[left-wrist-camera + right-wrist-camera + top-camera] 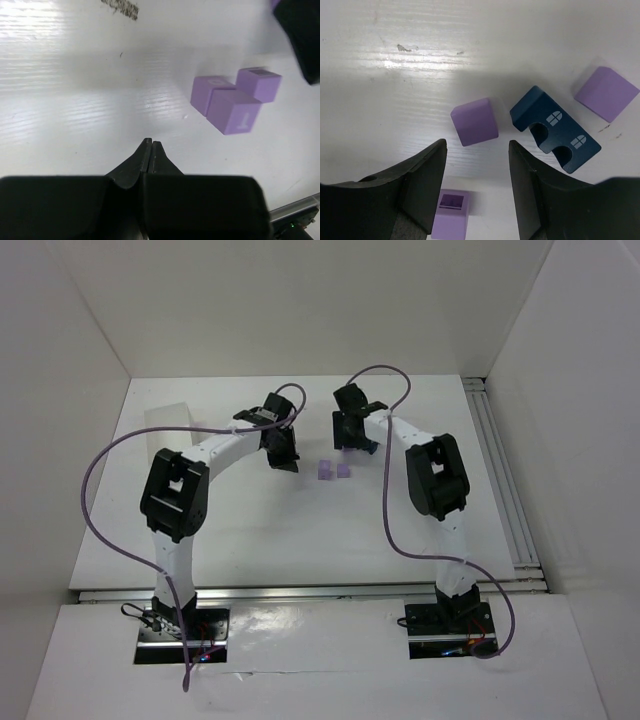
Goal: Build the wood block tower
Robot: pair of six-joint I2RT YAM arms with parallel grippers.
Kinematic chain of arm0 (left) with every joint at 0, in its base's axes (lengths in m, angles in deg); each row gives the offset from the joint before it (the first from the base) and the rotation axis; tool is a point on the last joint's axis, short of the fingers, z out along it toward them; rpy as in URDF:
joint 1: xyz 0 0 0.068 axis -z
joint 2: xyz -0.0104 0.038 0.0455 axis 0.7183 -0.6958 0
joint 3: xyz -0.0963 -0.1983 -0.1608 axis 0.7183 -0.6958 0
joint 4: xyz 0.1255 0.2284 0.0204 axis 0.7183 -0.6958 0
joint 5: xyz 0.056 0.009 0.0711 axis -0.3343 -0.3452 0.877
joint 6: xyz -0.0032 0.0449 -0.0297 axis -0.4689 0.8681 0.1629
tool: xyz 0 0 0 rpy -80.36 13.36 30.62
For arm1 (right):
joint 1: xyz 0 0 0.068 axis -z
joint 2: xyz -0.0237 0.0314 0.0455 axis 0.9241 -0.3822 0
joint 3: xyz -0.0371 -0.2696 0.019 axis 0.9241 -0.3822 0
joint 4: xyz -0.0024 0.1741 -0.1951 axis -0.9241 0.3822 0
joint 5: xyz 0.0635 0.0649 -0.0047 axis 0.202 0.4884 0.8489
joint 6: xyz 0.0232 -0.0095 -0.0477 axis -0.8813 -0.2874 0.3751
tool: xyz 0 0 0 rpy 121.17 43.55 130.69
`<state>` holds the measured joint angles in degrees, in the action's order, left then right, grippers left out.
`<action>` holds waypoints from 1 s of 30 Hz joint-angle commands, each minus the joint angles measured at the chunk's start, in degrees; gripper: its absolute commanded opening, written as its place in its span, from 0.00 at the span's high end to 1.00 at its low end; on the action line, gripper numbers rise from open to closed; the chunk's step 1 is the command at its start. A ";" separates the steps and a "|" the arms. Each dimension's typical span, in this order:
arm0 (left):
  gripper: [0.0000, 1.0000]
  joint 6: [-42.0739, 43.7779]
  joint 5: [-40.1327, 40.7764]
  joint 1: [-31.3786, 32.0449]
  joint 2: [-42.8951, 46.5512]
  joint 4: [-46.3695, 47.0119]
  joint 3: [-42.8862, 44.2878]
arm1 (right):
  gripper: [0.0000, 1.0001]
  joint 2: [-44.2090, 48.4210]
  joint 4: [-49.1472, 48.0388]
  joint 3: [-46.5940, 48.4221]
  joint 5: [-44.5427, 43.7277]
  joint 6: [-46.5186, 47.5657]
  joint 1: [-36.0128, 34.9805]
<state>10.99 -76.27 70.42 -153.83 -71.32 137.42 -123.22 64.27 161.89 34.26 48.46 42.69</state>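
Note:
Three light purple blocks (233, 112) lie bunched together on the white table, seen as a small cluster (333, 470) in the top view. My left gripper (150, 142) is shut and empty, hovering just left of that cluster (285, 460). My right gripper (477, 144) is open just behind the cluster (354, 445). Between its fingers, down on the table, sits a purple block with a printed window (450, 215), which touches neither pad. Ahead of its jaws lie another purple block (475, 121), a dark blue arched block with white windows (555, 129) and one more purple block (606, 93). No blocks are stacked.
A faint translucent white box (165, 415) sits at the back left of the table. White walls enclose the table on three sides. A rail (500, 470) runs along the right edge. Purple cables (110, 470) loop over both arms.

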 commanded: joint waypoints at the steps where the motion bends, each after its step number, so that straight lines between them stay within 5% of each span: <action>1: 0.93 2.25 1.69 -0.34 5.47 -1.06 -0.08 | 0.40 -1.40 -0.30 3.51 0.50 0.95 0.58; 12: 0.93 2.78 1.69 -0.34 6.10 -1.68 -0.08 | 0.40 -6.16 0.22 7.38 1.03 2.62 1.11; 19: 0.94 2.78 2.21 -0.34 6.62 -1.68 -0.61 | 0.66 -6.77 0.22 8.70 1.56 3.68 1.11; 30: 0.97 2.25 3.53 -0.34 8.55 -1.16 -3.06 | 0.71 10.36 -1.89 -0.95 -0.90 -1.59 1.11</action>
<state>12.98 -74.26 70.20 -149.09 -72.67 135.35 -121.76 64.34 162.48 34.81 49.51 43.43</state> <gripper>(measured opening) 0.064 0.424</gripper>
